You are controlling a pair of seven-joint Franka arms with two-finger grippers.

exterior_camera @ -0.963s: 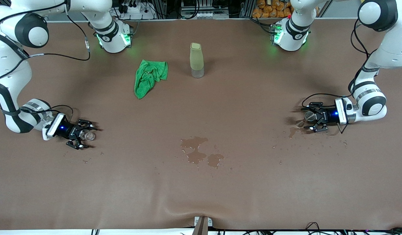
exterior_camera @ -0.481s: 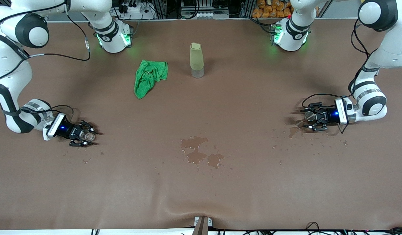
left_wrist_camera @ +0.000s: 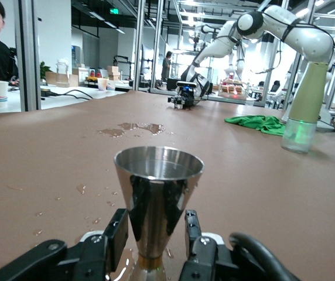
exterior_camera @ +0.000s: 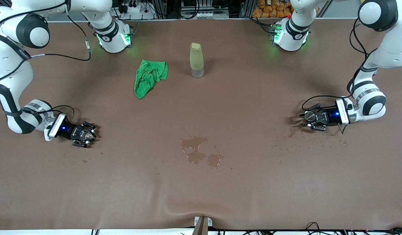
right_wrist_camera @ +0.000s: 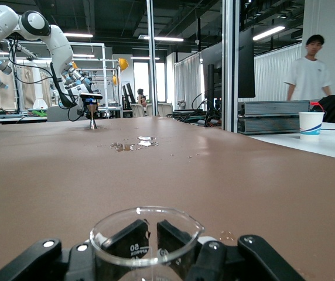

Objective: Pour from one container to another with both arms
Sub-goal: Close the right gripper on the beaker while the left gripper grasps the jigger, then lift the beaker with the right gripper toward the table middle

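Jaws closing — steel jigger (left_wrist_camera: 157,199); closed — glass beaker (right_wrist_camera: 146,237).

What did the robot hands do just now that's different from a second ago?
One hand squeezed shut, the other is still closing. The right gripper closed on the clear glass beaker, and the left gripper is closing in around the waist of the metal jigger. Both cups stand on the table. The green cloth, the bottle and the puddle stayed put.
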